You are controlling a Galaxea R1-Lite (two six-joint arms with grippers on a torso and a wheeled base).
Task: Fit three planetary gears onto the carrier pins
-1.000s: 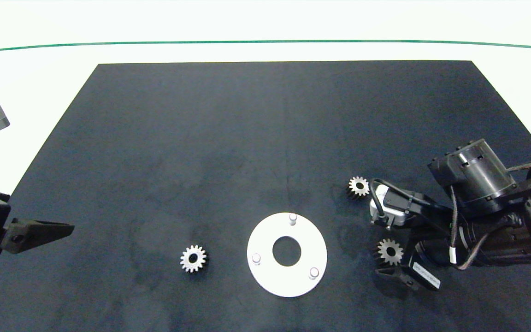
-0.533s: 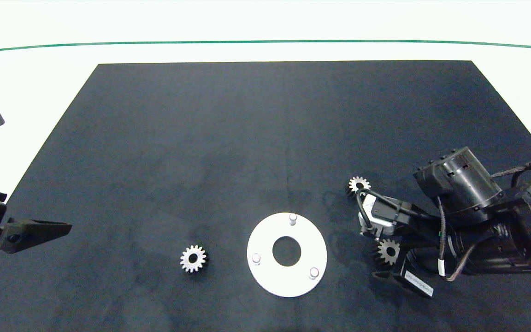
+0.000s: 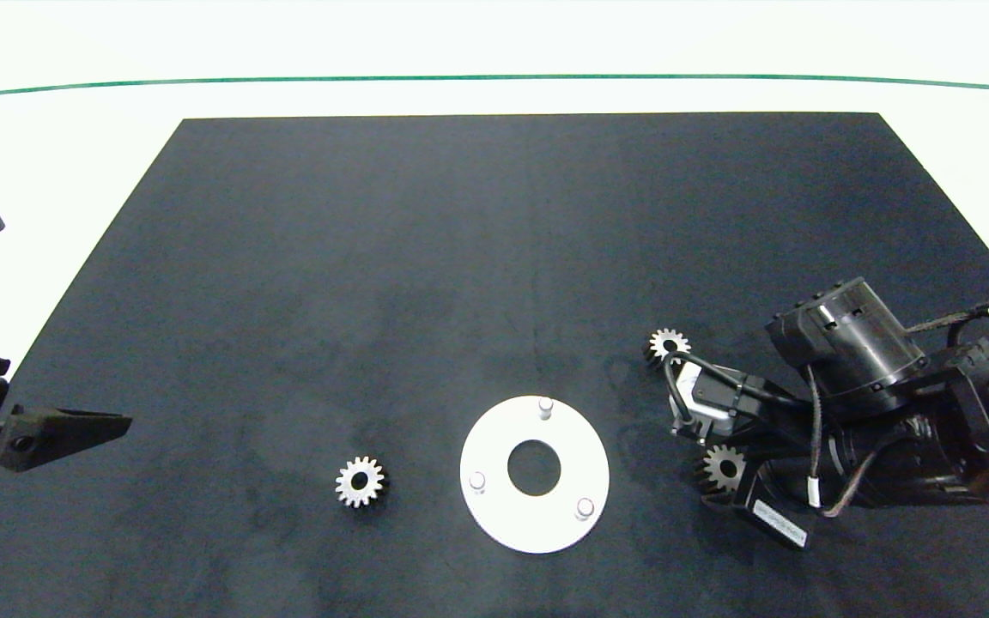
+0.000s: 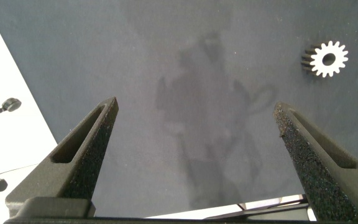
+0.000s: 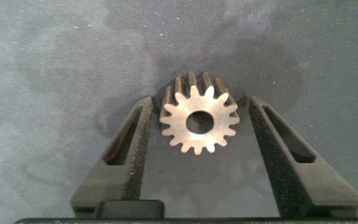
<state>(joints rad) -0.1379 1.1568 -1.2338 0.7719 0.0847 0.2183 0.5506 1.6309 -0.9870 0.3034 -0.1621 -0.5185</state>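
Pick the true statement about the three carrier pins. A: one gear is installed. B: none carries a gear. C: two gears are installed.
B: all three carrier pins stand bare on the white disc, and the three planetary gears lie on the mat.

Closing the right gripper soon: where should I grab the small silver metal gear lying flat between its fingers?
Grip the small silver metal gear across its toothed rim, from straight above. It lies flat on the dark mat, bore upward, and the open right gripper already straddles it; it sits about centred, with a similar small gap on each side.
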